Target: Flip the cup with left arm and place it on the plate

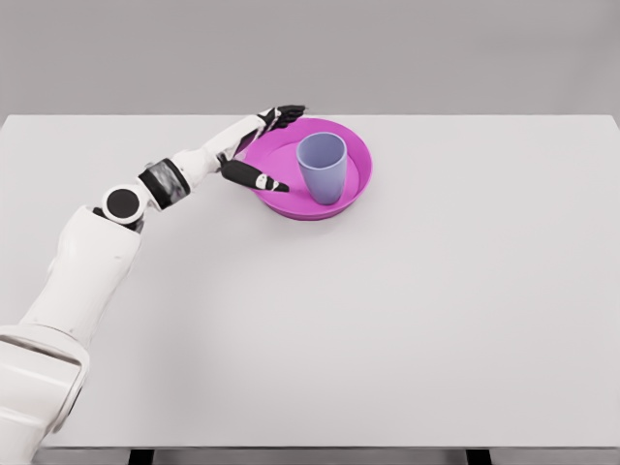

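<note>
Single head view: high, angled down over table [407, 320], facing far edge; moderately near.

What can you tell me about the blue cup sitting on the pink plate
The pale blue-grey plastic-looking cup is a plain, handleless tumbler, wider at the rim than the base. It stands upright, mouth up, inside the round magenta plate, near its middle. Nothing grips it: the left hand, fingers spread, sits at the plate's left edge, apart from the cup.

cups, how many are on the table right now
1. The blue cup stands upright, mouth up, inside the pink plate near the table's far middle. The left hand is open beside the plate's left rim. Nothing in view could hide another.
</note>
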{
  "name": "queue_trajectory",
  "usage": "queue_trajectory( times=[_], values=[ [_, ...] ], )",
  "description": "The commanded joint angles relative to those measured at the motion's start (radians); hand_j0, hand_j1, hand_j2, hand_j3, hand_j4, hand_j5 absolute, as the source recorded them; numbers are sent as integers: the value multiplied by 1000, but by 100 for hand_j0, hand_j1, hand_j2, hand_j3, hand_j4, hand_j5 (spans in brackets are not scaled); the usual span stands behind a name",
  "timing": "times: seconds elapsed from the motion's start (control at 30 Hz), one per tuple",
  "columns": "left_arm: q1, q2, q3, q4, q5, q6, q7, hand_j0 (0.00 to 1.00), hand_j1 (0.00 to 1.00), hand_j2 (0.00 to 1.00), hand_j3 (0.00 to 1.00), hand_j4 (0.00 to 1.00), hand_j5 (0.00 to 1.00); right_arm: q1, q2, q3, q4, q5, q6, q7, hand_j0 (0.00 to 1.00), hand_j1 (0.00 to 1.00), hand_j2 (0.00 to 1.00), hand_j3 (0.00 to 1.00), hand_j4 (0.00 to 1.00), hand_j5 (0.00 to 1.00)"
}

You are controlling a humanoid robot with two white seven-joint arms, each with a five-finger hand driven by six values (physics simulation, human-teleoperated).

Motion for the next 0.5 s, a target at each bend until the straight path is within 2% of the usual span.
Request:
queue_trajectory(
  times=[0.0, 0.1, 0.17, 0.23, 0.33, 0.47],
  values=[
    [0, 37, 2, -4, 11, 2, -2, 100, 100, 100, 100, 100, 100, 0, 0, 0, 0, 0, 0, 0, 100, 100, 100, 100, 100, 100],
    [-3, 117, 5, -4, 17, 2, -2, 100, 100, 100, 100, 100, 100, 0, 0, 0, 0, 0, 0, 0, 100, 100, 100, 100, 100, 100],
    [11, 206, 60, -19, 25, 2, -8, 100, 100, 100, 100, 100, 100, 0, 0, 0, 0, 0, 0, 0, 100, 100, 100, 100, 100, 100],
    [14, 258, 59, -15, 25, 2, -8, 100, 100, 100, 100, 100, 100, 0, 0, 0, 0, 0, 0, 0, 100, 100, 100, 100, 100, 100],
    [61, 351, 62, -16, 27, 2, -8, 100, 100, 100, 100, 100, 100, 0, 0, 0, 0, 0, 0, 0, 100, 100, 100, 100, 100, 100],
    [84, 428, 62, -8, 22, 2, -8, 100, 100, 100, 100, 100, 100, 0, 0, 0, 0, 0, 0, 0, 100, 100, 100, 100, 100, 100]
  ],
)
